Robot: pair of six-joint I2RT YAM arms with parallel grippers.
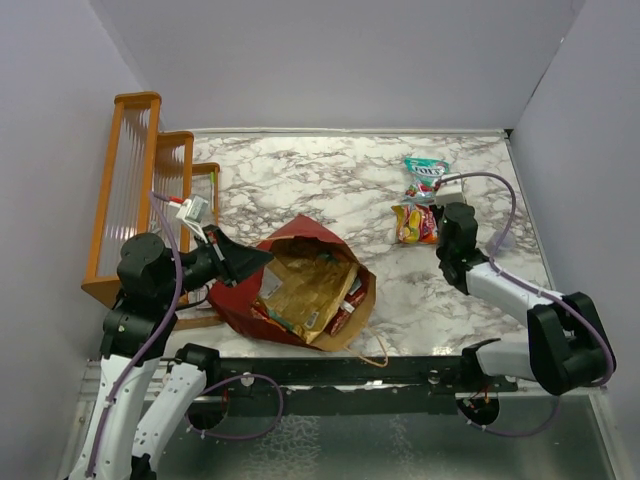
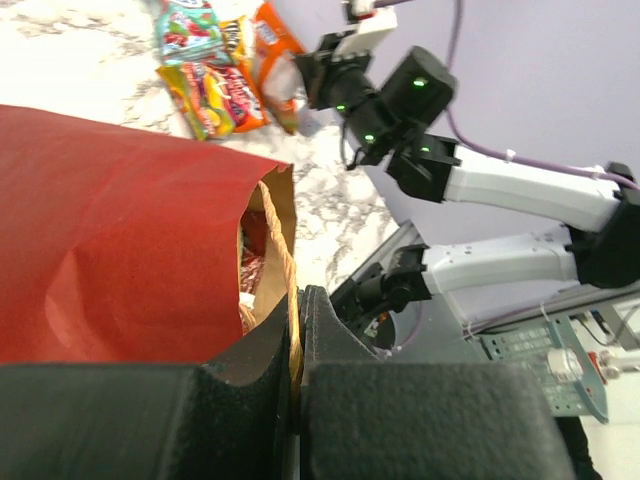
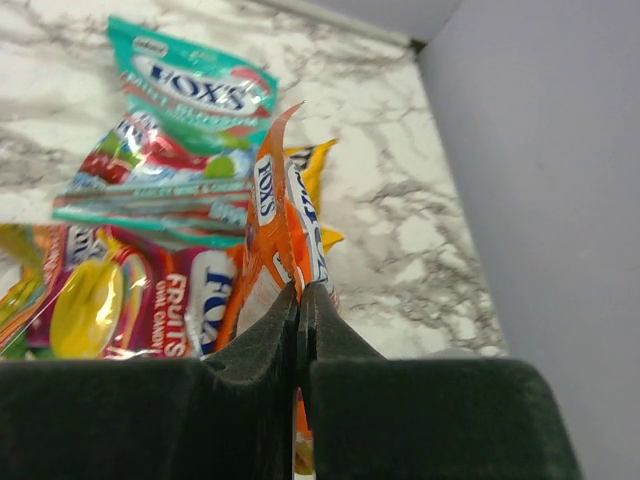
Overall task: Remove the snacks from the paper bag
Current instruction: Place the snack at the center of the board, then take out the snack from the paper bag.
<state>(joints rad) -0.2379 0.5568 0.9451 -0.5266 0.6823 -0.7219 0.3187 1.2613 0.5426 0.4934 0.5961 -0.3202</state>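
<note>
The dark red paper bag (image 1: 300, 235) lies on its side at the centre left, its mouth facing the near right. A large orange-brown chip bag (image 1: 312, 285) and red packets (image 1: 350, 302) show in its mouth. My left gripper (image 1: 258, 258) is shut on the bag's twisted tan handle (image 2: 283, 250). My right gripper (image 1: 436, 216) is shut on an orange candy packet (image 3: 285, 200), held upright over the pile at the far right. That pile holds a teal-white pouch (image 1: 425, 168) and a red-yellow candy pack (image 1: 410, 225).
An orange wooden rack (image 1: 135, 190) stands along the left wall, close behind my left arm. Grey walls close in the table on the left, back and right. The bag's other handle (image 1: 376, 350) trails toward the table's near edge.
</note>
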